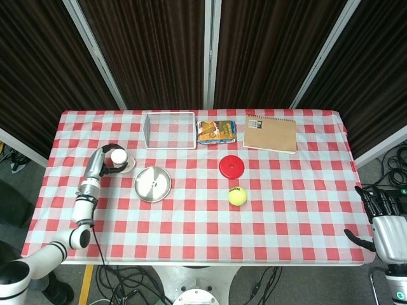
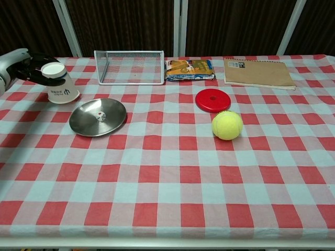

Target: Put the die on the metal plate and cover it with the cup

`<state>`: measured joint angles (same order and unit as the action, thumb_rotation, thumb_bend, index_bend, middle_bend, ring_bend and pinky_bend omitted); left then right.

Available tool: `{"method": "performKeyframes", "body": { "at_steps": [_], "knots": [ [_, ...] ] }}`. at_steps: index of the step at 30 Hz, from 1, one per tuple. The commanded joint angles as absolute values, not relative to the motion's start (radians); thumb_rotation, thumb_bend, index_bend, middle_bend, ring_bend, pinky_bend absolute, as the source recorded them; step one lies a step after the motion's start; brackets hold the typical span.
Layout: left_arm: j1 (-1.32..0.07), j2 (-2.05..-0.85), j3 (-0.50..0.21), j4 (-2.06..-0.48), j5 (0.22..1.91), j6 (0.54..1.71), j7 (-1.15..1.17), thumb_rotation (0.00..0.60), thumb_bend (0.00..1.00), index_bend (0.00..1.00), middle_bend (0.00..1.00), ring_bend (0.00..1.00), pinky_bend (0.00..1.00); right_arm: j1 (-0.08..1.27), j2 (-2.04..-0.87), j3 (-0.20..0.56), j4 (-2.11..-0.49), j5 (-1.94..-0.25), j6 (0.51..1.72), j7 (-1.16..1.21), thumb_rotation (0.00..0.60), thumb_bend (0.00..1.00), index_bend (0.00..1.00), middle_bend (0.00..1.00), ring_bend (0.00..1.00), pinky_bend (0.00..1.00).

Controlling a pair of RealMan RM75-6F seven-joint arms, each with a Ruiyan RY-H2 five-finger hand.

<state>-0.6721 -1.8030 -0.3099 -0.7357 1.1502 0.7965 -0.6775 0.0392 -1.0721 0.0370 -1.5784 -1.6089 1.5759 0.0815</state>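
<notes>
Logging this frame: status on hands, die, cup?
Left hand holds cup upside down, left of metal plate. Right hand open, off table edge. Die on plate, uncovered. Nothing in the way.
</notes>
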Motion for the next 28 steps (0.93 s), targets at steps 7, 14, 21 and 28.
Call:
{"method": "performKeyframes", "body": {
  "at_steps": [7, 14, 21, 28],
  "knots": [
    [-0.620, -1.778, -0.288, -0.773, 1.193, 0.949, -0.557, 0.600, 0.18, 0.10, 0.12, 0.05, 0.06, 0.028, -1.068, 0.038, -1.558, -1.609, 1.596, 0.110, 0.600, 0.03, 0.02, 0.16, 0.00, 0.09],
    [-0.451, -1.538, -0.198, -1.061, 1.269, 1.174, -0.333, 0.600, 0.17, 0.10, 0.12, 0.05, 0.06, 0.013, -1.075, 0.041, -1.498, -1.583, 1.606, 0.179, 0.600, 0.04, 0.02, 0.14, 0.00, 0.09],
    [-0.266, -1.341, -0.089, -1.311, 1.303, 1.370, -0.082, 0.600, 0.17, 0.13, 0.12, 0.05, 0.05, 0.020, -1.114, 0.044, -1.432, -1.575, 1.589, 0.243, 0.600, 0.06, 0.02, 0.10, 0.00, 0.09],
    [-0.111, -1.266, -0.016, -1.497, 1.334, 1.537, -0.008, 0.600, 0.17, 0.16, 0.12, 0.05, 0.05, 0.026, -1.126, 0.030, -1.449, -1.622, 1.603, 0.250, 0.600, 0.07, 0.02, 0.13, 0.00, 0.09]
  ]
}}
